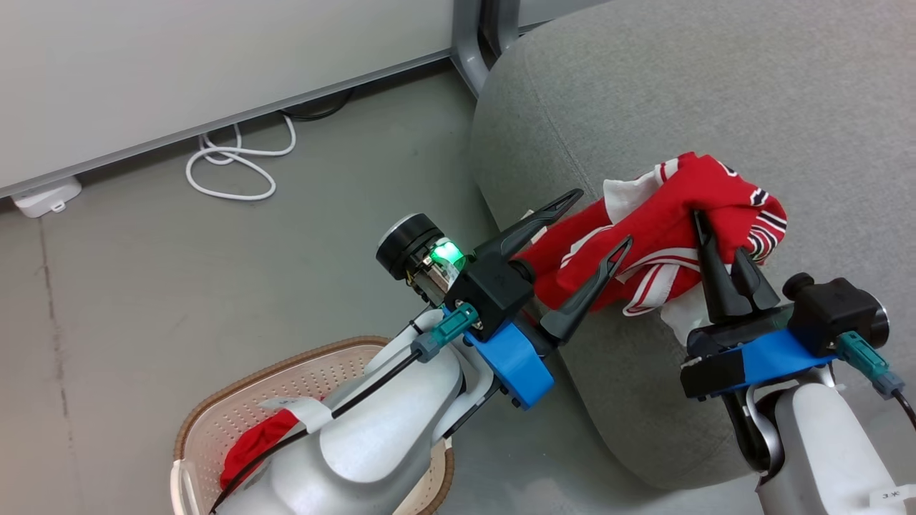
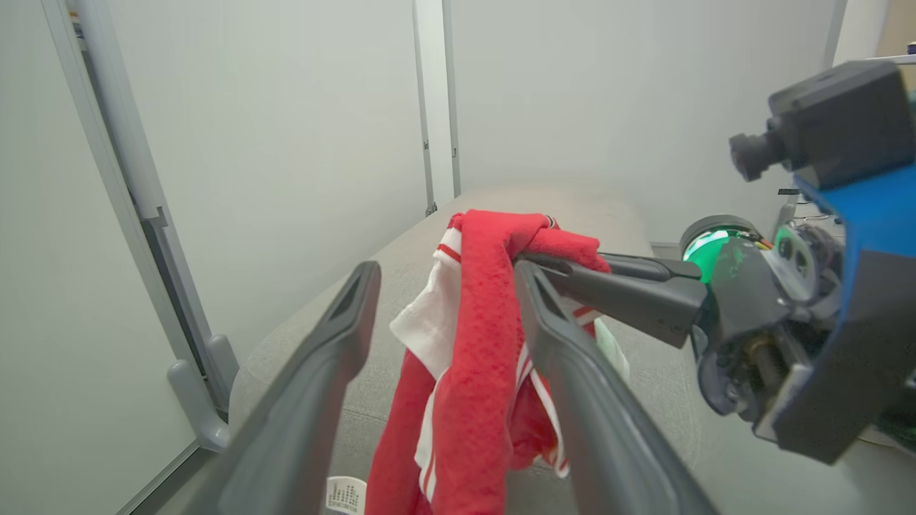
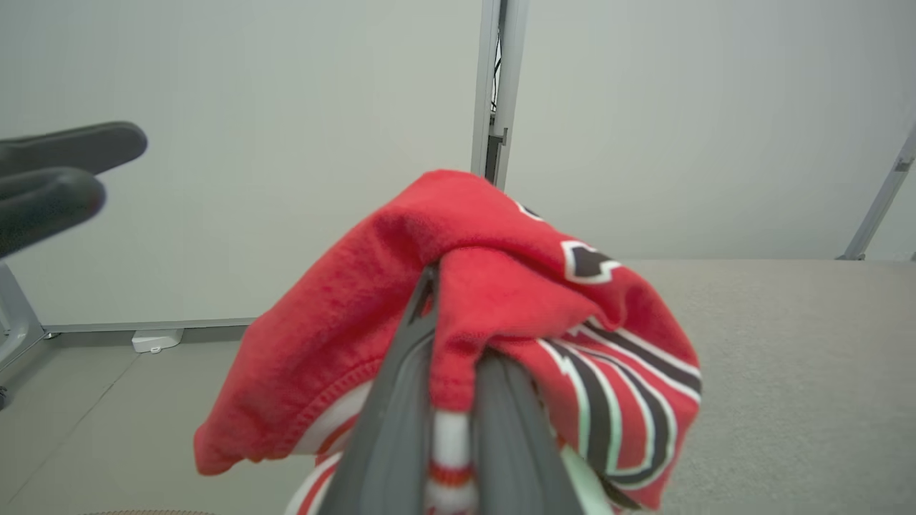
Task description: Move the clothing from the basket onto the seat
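Note:
A red garment of the clothing (image 1: 665, 214), with white stripes and black-and-white trim, hangs bunched over the front edge of the grey seat (image 1: 715, 86). My right gripper (image 1: 712, 232) is shut on its top fold; the right wrist view shows the garment (image 3: 501, 286) draped over the closed fingers (image 3: 401, 408). To its left, my left gripper (image 1: 600, 222) is open. In the left wrist view, the garment's (image 2: 479, 343) hanging part sits between the open left fingers (image 2: 343, 329). More red clothing (image 1: 257, 440) lies in the basket (image 1: 236, 390) at the lower left, partly hidden by my left forearm.
Grey floor lies between the basket and the seat. A white cable (image 1: 236, 164) loops on the floor by the white wall panel, with a small white box (image 1: 46, 197) further left. A grey metal post foot (image 1: 469, 57) stands at the seat's far corner.

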You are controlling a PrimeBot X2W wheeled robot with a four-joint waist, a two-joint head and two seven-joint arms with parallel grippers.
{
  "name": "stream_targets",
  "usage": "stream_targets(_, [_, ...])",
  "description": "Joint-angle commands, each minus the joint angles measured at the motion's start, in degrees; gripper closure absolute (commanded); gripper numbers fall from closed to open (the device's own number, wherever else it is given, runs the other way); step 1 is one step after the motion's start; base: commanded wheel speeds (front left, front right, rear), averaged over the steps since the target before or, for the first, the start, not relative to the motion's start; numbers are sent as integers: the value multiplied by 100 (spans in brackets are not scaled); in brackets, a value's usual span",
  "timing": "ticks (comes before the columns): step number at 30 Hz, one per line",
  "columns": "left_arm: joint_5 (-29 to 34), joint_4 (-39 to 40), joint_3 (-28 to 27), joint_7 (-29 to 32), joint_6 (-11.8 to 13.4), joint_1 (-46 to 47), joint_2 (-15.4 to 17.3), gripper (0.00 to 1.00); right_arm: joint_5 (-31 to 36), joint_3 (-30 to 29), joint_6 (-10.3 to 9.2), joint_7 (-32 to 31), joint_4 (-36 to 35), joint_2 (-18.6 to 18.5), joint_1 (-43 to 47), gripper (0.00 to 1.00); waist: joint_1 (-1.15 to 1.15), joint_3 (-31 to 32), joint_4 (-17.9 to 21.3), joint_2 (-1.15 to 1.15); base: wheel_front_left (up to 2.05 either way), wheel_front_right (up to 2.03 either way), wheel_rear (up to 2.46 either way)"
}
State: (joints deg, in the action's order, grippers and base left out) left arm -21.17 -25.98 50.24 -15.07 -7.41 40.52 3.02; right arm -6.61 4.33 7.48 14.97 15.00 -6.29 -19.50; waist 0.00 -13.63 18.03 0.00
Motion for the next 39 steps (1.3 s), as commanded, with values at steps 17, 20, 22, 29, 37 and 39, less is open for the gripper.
stream_targets(17, [125, -74, -73, -16, -10, 324, 25, 0, -213, -999, 3, 34, -735, -187, -724, 100, 0, -534, 21, 0, 0, 0, 0])
stream_targets(20, [172, -100, -53, -16, -10, 438, 28, 0, -221, -1293, 3, 34, -802, -372, -1201, 100, 0, -796, -23, 0, 0, 0, 0])
stream_targets(22, [212, -118, -22, -16, -10, 537, 29, 0, -211, -1479, 3, 33, -819, -509, -1514, 100, 0, -999, -71, 0, 0, 0, 0])
stream_targets(29, [329, -169, 138, -16, -9, 1024, 13, 0, -218, -2089, 3, 31, -626, -1277, -2591, 100, 0, -1793, -333, 0, 0, 0, 0])
stream_targets(37, [453, -249, 237, -16, -9, 1468, 0, 0, -353, -2644, 3, 30, -25, -1841, -3362, 100, 0, -2514, -510, 0, 0, 0, 0])
stream_targets(39, [461, -266, 251, -16, -9, 1538, 0, 0, -347, -2697, 3, 29, 274, -1879, -3410, 100, 0, -2638, -526, 0, 0, 0, 0])
